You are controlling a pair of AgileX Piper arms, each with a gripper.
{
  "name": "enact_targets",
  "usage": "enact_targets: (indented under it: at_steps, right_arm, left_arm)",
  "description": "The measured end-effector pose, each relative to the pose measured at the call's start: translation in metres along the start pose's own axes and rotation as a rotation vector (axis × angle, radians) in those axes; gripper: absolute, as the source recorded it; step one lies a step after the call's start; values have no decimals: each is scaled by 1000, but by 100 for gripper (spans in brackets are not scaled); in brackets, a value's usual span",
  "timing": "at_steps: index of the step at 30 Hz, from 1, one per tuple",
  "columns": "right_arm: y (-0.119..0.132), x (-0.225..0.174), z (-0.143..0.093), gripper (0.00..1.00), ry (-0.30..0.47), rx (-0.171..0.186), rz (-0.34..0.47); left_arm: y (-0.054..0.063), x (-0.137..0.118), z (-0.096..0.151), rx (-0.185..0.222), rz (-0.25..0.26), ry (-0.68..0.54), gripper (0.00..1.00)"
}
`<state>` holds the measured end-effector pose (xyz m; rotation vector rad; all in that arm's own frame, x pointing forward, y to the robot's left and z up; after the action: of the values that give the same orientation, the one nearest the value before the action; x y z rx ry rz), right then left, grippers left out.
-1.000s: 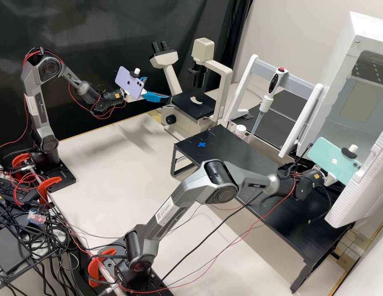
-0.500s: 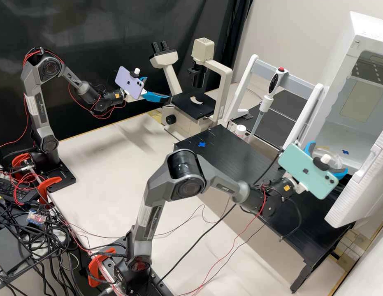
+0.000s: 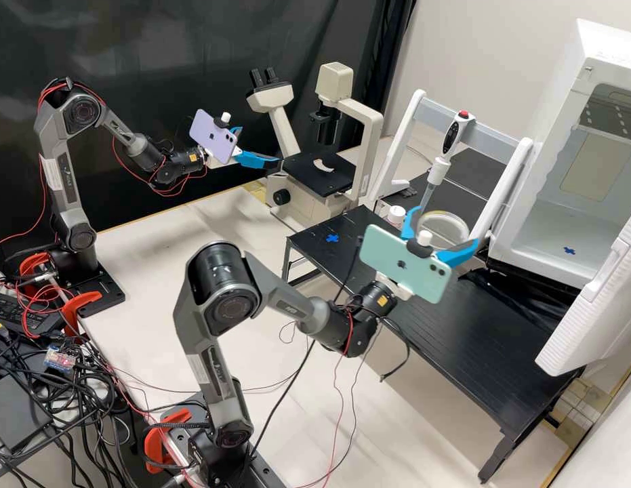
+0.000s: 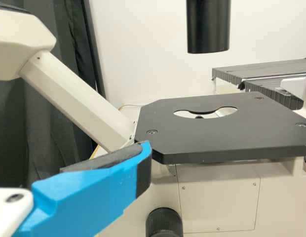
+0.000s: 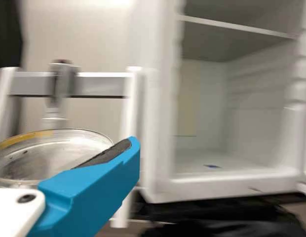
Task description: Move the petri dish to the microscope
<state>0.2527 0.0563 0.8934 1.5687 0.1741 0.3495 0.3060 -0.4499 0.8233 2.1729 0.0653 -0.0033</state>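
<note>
Grip: right blue-fingered hand (image 3: 445,227) is clamped on the clear round petri dish (image 3: 446,219); carriage to the cream-and-black microscope (image 3: 335,183) should be level, unhurried.

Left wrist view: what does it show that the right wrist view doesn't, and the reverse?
Left wrist view's own: the microscope's flat black stage, its slanted cream tube, black overhead cylinder and round black knob.

Right wrist view's own: the clear round petri dish, and the open white cabinet with a small blue mark on its floor.

Shared: a bright blue finger with a dark pad, and the pale wall behind.
</note>
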Motion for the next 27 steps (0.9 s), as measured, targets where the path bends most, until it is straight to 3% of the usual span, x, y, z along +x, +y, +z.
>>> enact_targets:
  at_steps: [8,11,27]
  right_arm:
    - [-47,-8,-60,0,165,-29,-92]
    - [-60,-7,-73,0,177,-36,-117]
    - [-135,28,-150,0,237,-154,-293]
  left_arm:
    - [0,0,0,0,0,0,100]
    - [0,0,0,0,0,0,100]
    - [0,0,0,0,0,0,100]
